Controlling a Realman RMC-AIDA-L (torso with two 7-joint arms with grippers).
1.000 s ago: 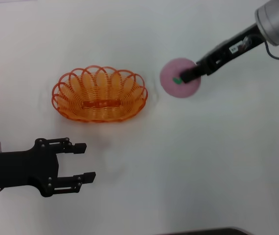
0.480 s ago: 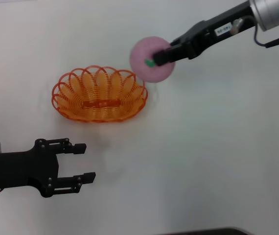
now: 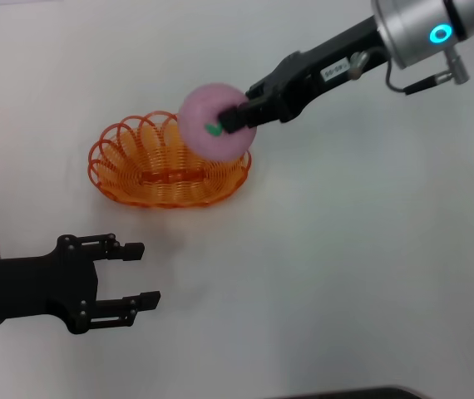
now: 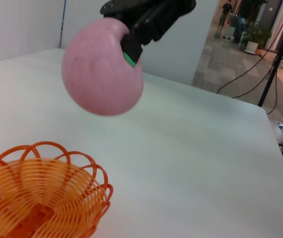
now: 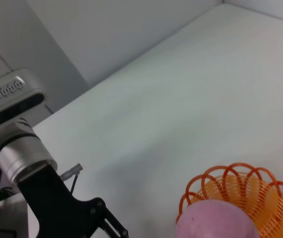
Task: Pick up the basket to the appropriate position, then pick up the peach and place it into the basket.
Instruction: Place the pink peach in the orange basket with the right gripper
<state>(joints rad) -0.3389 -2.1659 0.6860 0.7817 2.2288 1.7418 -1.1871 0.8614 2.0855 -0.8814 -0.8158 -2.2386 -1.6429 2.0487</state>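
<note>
The orange wire basket (image 3: 158, 166) rests on the white table, left of centre in the head view; part of it also shows in the left wrist view (image 4: 37, 198) and the right wrist view (image 5: 260, 191). My right gripper (image 3: 235, 120) is shut on the pink peach (image 3: 208, 118) and holds it in the air over the basket's right rim. From the left wrist the peach (image 4: 102, 67) hangs above the basket, and it also fills the near edge of the right wrist view (image 5: 216, 220). My left gripper (image 3: 143, 274) stands open at the near left, apart from the basket.
The white table (image 3: 362, 249) stretches bare to the right and front of the basket. Its far edge drops off towards a room with cables (image 4: 260, 64) in the left wrist view.
My right gripper has lifted the peach off the table and carried it leftward, from right of the basket to over its right rim. The left arm and the basket have stayed still.
</note>
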